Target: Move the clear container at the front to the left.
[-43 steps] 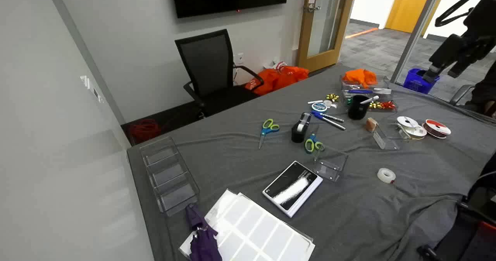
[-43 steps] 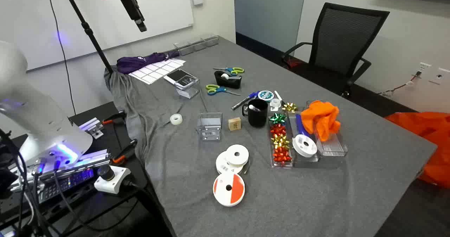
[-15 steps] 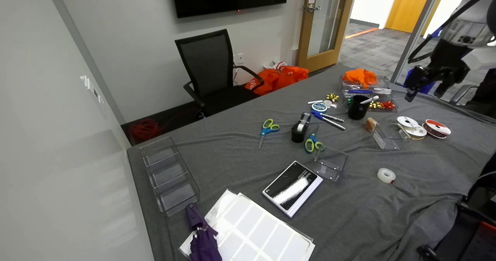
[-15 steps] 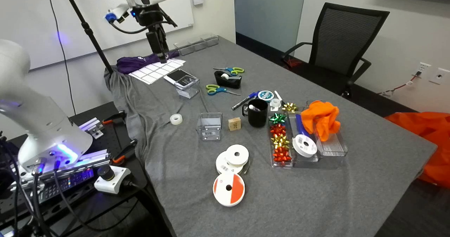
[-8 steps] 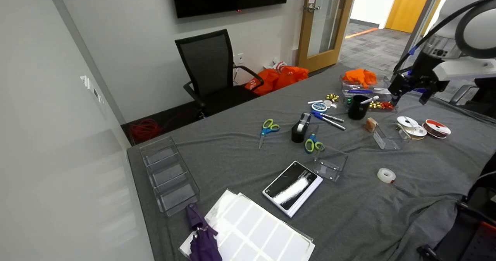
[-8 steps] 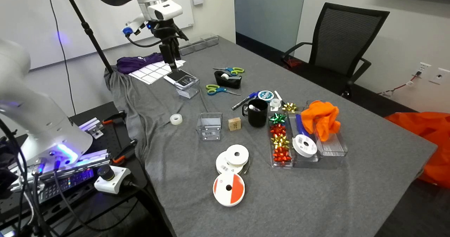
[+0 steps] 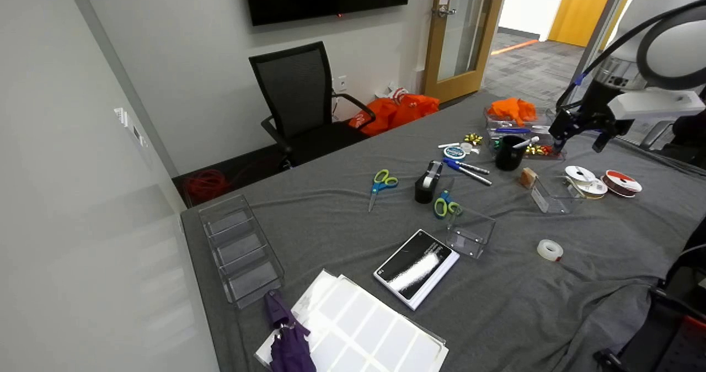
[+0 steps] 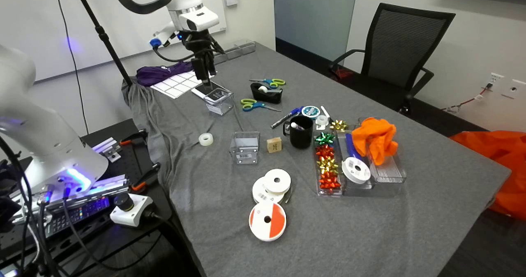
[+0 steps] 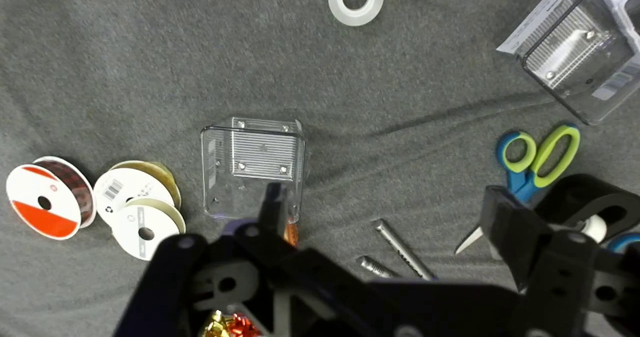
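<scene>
Two small squarish clear tubs stand on the grey cloth; I cannot tell which is meant. One clear tub [image 8: 245, 147] is beside a wood block and ribbon spools; it also shows in an exterior view [image 7: 543, 200] and left of centre in the wrist view [image 9: 262, 152]. The other clear tub [image 8: 220, 104] is against the black tablet-like slab [image 8: 213, 91]; it also shows in an exterior view [image 7: 469, 242] and at upper right in the wrist view [image 9: 575, 72]. My gripper [image 9: 385, 192] is open and empty, high above the table [image 7: 578, 144] [image 8: 209, 79].
A black mug [image 8: 301, 133], wood block [image 8: 274, 144], ribbon spools [image 8: 269, 219], tape roll [image 8: 206, 139], scissors [image 7: 381, 184], tape dispenser [image 7: 427, 183] and markers [image 7: 469, 171] lie about. Larger clear bins hold bows and an orange cloth [image 8: 376, 139]. A compartmented clear bin [image 7: 240, 250] stands by the wall.
The arm has come down and over the table, leftward in an exterior view and rightward in the opposite one, slowing in the last half second. The objects on the table have not moved.
</scene>
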Available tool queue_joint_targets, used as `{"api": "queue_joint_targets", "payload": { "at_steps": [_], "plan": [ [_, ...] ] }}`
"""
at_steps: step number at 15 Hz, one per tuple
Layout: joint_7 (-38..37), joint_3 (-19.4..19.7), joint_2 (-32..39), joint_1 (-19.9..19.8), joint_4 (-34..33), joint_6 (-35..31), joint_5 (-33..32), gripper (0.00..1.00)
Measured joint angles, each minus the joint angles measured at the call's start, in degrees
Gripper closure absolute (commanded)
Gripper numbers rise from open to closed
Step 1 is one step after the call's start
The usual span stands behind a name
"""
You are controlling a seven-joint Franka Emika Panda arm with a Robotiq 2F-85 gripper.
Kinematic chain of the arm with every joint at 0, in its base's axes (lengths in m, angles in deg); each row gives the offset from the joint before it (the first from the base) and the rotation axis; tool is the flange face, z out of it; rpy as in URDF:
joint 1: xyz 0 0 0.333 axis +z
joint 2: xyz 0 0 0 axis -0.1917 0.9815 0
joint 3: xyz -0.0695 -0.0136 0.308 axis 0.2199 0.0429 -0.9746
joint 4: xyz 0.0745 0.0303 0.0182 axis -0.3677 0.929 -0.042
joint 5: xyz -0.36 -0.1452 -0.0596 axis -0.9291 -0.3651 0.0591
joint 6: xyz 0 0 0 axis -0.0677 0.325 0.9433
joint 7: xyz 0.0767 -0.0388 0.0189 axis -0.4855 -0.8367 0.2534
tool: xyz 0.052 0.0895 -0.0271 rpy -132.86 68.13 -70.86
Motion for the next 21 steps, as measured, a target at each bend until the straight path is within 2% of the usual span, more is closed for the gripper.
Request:
{"api": "queue_joint_targets", "payload": {
  "at_steps": [3, 11, 14, 17, 18, 19, 21],
  "plan": [
    [-0.9, 2.0, 6.3, -0.1, -2.2, -3.0, 0.4, 0.00],
    [-1.6, 7.0, 24.1, 0.1, -7.3, -17.5, 0.8, 0.00],
    [-1.5, 8.8, 29.1, 0.7, -8.2, -22.3, 0.8, 0.00],
    [-0.8, 9.5, 32.6, 1.0, -9.4, -24.4, 2.0, 0.00],
    [-0.1, 9.5, 33.5, 1.1, -9.9, -24.6, 3.0, 0.25],
    [0.2, 9.5, 34.2, 1.1, -10.4, -24.6, 3.6, 0.28],
    [0.6, 9.8, 35.5, 1.6, -11.3, -24.7, 3.7, 0.42]
  ]
}}
